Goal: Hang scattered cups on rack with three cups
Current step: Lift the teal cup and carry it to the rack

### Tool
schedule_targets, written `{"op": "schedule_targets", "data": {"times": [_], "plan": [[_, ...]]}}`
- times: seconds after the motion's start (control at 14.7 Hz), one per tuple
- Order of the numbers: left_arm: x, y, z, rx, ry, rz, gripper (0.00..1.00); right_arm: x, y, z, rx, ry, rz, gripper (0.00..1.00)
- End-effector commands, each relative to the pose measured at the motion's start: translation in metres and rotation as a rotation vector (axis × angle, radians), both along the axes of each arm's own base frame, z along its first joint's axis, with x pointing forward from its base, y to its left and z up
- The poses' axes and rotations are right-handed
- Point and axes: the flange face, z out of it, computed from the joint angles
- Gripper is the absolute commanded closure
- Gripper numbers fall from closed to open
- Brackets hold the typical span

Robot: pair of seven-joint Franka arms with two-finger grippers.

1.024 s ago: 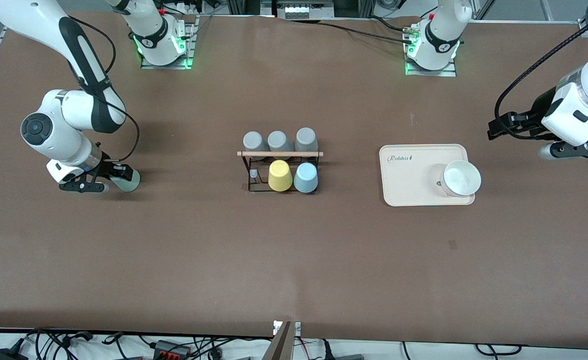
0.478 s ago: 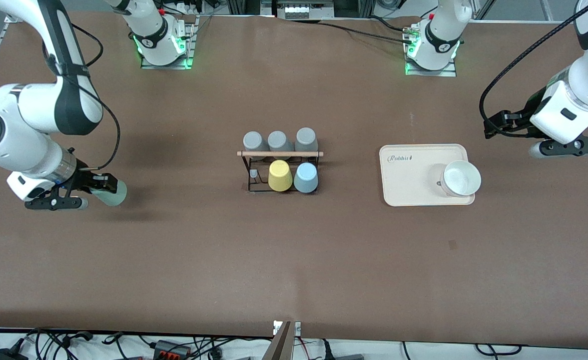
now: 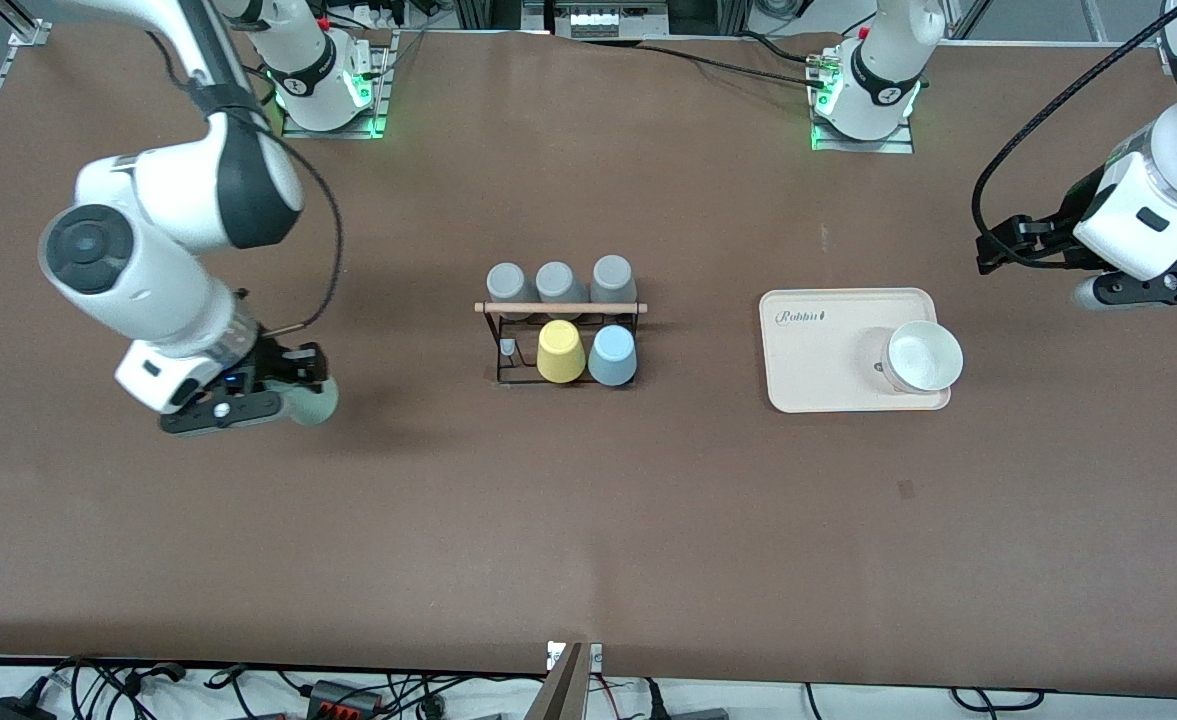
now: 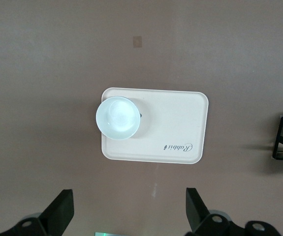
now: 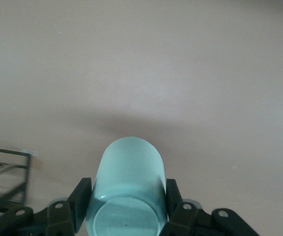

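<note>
My right gripper [image 3: 298, 385] is shut on the pale sage green cup [image 3: 314, 401] and holds it upside down in the air over bare table toward the right arm's end. In the right wrist view the cup [image 5: 127, 189] sits between both fingers [image 5: 80, 195]. The black wire rack [image 3: 560, 345] with its wooden dowel stands mid-table. The pale blue cup [image 3: 612, 356] hangs on its front row beside a yellow cup [image 3: 560, 351]; three grey cups [image 3: 558, 283] hang on the back row. My left gripper [image 3: 998, 252] is open and empty, up over the table at the left arm's end, and waits.
A cream tray [image 3: 818, 350] with a white bowl [image 3: 922, 356] lies between the rack and the left arm's end; both show in the left wrist view, tray [image 4: 175, 123] and bowl [image 4: 118, 117]. A rack corner [image 5: 6, 177] shows in the right wrist view.
My right gripper has carried the sage green cup up off the table and now toward the rack. The left gripper has shifted only slightly.
</note>
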Motion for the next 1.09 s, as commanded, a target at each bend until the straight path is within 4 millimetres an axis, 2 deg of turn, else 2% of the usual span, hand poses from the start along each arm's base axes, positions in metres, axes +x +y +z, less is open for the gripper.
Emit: {"op": "schedule_targets", "data": {"times": [0.0, 0.14, 0.27, 0.34, 0.48, 0.55, 0.82, 1.02], "plan": [[-0.008, 0.01, 0.006, 0.013, 0.004, 0.019, 0.0, -0.008, 0.054, 0.01, 0.014, -0.009, -0.055, 0.82], [-0.008, 0.01, 0.006, 0.012, 0.002, 0.015, 0.0, -0.015, 0.081, 0.01, 0.019, -0.012, -0.046, 0.82], [-0.007, 0.011, 0.007, 0.006, 0.002, -0.02, 0.0, -0.03, 0.122, 0.012, 0.026, -0.019, -0.044, 0.81], [-0.007, 0.009, 0.008, -0.01, -0.002, -0.073, 0.0, -0.039, 0.143, 0.008, 0.027, -0.015, -0.075, 0.81], [-0.007, 0.011, 0.008, -0.037, 0.0, -0.066, 0.0, -0.054, 0.183, 0.001, 0.037, -0.018, -0.161, 0.81], [-0.007, 0.012, 0.007, -0.037, 0.003, -0.065, 0.0, -0.058, 0.196, -0.004, 0.04, -0.018, -0.191, 0.81], [-0.008, 0.012, 0.006, -0.036, 0.008, -0.065, 0.0, -0.069, 0.231, -0.021, 0.037, -0.01, -0.232, 0.81], [-0.008, 0.014, 0.006, -0.036, 0.009, -0.063, 0.0, -0.069, 0.231, -0.027, 0.027, 0.003, -0.231, 0.81]]}}
